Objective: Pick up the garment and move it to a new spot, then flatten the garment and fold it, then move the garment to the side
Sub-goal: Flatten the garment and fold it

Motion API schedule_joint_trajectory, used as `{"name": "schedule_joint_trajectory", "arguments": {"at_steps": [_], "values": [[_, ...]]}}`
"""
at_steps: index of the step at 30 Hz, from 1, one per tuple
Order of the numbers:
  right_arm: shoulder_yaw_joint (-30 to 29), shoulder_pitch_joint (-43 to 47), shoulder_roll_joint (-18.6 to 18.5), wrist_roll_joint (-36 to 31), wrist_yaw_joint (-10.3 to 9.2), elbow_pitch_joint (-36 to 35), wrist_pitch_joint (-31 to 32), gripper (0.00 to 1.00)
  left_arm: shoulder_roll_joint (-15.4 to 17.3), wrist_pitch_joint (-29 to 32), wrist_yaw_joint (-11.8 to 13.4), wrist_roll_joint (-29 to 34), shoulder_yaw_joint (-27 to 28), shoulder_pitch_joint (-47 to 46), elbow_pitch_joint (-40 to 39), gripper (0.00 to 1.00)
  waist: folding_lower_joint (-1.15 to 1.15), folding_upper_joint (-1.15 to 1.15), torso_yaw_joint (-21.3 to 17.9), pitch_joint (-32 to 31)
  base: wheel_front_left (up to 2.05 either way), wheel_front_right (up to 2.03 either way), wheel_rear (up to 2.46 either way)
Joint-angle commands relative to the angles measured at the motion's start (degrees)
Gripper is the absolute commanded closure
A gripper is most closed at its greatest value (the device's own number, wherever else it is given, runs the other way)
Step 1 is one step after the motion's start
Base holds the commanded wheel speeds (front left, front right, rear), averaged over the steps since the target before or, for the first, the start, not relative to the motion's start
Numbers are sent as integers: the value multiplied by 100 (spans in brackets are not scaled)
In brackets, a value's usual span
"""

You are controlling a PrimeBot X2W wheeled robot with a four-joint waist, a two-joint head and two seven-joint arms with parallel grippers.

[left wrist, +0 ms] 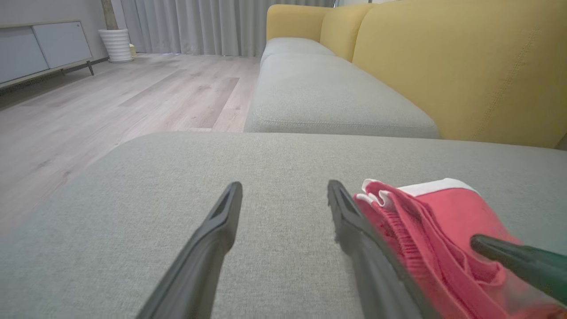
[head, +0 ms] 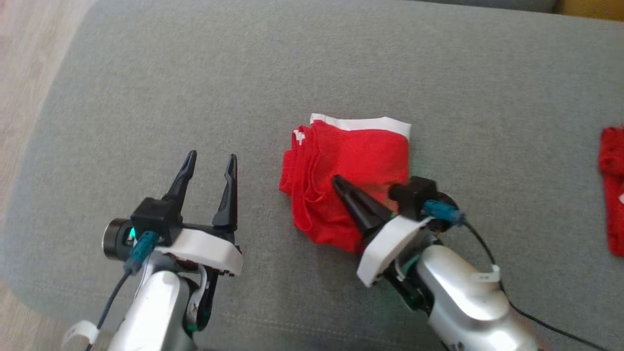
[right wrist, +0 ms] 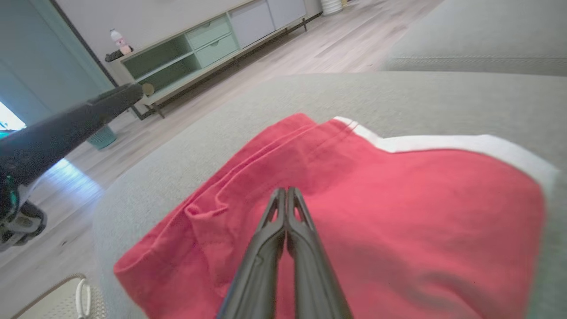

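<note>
In the head view the left gripper (head: 212, 158) hovers over the grey fabric seat cushion (head: 312, 58) with its two dark fingers spread apart and nothing between them. The folded red fabric garment (head: 360, 156), edged with a white band on its far side, lies flat on the cushion just to the right of those fingers, apart from them. The right gripper (head: 337, 181) has its fingers shut tight against each other, their tips over the garment's near half. A second piece of red cloth (head: 612, 185) lies well off to the right of the right gripper's fingers. In the left wrist view the left gripper (left wrist: 285, 190) is splayed wide above the bare cushion (left wrist: 177, 177), and the garment (left wrist: 443, 217) sits just beside its right-hand finger; the right gripper's dark finger (left wrist: 514, 259) lies over the cloth, and a yellow sofa back (left wrist: 443, 66) rises beyond the fingertips. In the right wrist view the right gripper (right wrist: 285, 191) is closed, finger against finger, and the garment (right wrist: 398, 199) spreads beneath and on both sides of the tips; whether they touch it cannot be told.
</note>
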Motion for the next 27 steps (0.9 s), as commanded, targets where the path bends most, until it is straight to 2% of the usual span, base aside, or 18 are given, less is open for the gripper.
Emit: {"name": "schedule_joint_trajectory", "arguments": {"at_steps": [1,8,14,20,25,26,27], "values": [[281,-181,74,153,-5,-54,-116,100,31,-75,-13,-29,181,-252,-149,0,0,0,86,76,0,0,0],[1481,-516,75,738,-5,431,-233,100,9,-102,-3,-38,194,-279,-87,0,0,0,125,116,0,0,0],[2122,-744,75,1074,-5,744,-271,100,-4,-112,8,-38,211,-296,-47,0,0,0,55,103,0,0,0],[2135,-839,75,1290,-5,519,-640,100,35,-116,26,-41,254,-209,-27,0,0,0,-115,-51,0,0,0],[1632,-703,26,1222,-5,115,-819,100,99,-118,64,-42,301,-65,-40,0,0,0,-330,-264,0,0,0],[1448,-627,-14,1204,-5,10,-839,83,112,-118,70,-44,308,-36,-51,0,0,0,-369,-297,0,0,0],[1246,-546,-70,1159,-5,-81,-852,37,124,-118,77,-45,313,-9,-63,0,0,0,-405,-332,0,0,0]]}}
